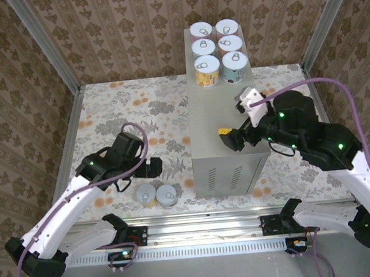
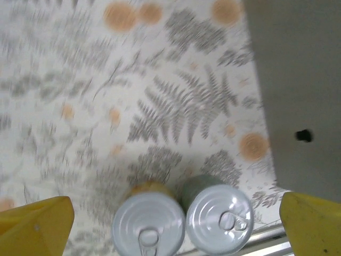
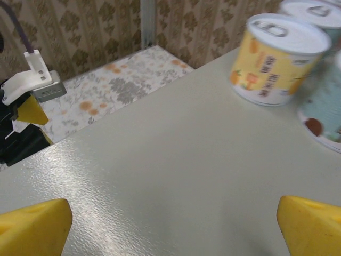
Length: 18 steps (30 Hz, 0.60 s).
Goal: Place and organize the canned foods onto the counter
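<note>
On the counter [image 1: 219, 120], a tall grey metal box with vent slots on its near side, six tins [image 1: 206, 47] are recorded at the far end. They are set upright, lids up, in two columns of three. The nearest pair of that block is noted as a yellow-labelled tin [image 1: 207, 71] on the left and a teal-labelled tin [image 1: 236, 67] on the right, close beside each other.

Two further tins are found on the floral floor surface [image 1: 119, 111], just left of the counter's near corner and near the table's front rail. In the left wrist view one is seen with an orange-yellow label, the orange floor tin [image 2: 149, 224], and one with a greenish label, the green floor tin [image 2: 219, 218]. Both are upright with pull tabs up and side by side. Whether they touch cannot be told.

The left gripper [image 1: 152, 168] is held above the floor just beside these two tins. Its jaws are spread wide and it is clear of both. Its yellow fingertips [image 2: 34, 226] are seen at either lower corner of the wrist view.

The right gripper [image 1: 233, 120] is held over the near half of the counter top, well apart from the block of six. Its jaws are likewise spread wide and it grips no tin. The yellow-labelled tin is seen ahead of it in the right wrist view.
</note>
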Tool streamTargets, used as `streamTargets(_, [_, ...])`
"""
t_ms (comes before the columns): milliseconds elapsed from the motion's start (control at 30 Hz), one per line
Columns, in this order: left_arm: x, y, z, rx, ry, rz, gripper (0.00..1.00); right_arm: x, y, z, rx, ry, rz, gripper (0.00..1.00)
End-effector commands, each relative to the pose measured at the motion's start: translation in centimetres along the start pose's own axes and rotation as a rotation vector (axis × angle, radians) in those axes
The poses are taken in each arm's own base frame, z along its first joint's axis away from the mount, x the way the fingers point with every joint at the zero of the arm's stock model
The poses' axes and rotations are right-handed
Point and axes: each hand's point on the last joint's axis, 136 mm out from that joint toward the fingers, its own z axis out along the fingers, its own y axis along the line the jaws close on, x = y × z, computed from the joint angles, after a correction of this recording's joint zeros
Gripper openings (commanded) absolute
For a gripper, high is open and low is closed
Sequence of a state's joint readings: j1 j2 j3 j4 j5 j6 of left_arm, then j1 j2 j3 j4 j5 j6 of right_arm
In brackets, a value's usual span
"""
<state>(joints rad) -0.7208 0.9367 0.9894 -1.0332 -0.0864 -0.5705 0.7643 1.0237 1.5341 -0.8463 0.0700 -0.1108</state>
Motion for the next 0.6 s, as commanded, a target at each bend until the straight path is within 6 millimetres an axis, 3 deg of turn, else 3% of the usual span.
streamTargets(0, [4.2,2.6,0.9,-0.127,0.093,-0.238,1.0,-0.7,0.8,0.0,-0.004,0.003,-0.073,1.0])
streamTargets(233, [7.6,3.2,3.8,-0.177,0.147,-0.381,1.0,-1.1,4.9,1.5,-0.136,0.005,-0.131,1.0])
streamTargets(567, [8.2,3.0,7.4,-0.165,0.134,-0.462,1.0,0.2,8.0,1.7,-0.243,0.008,-0.126,1.0])
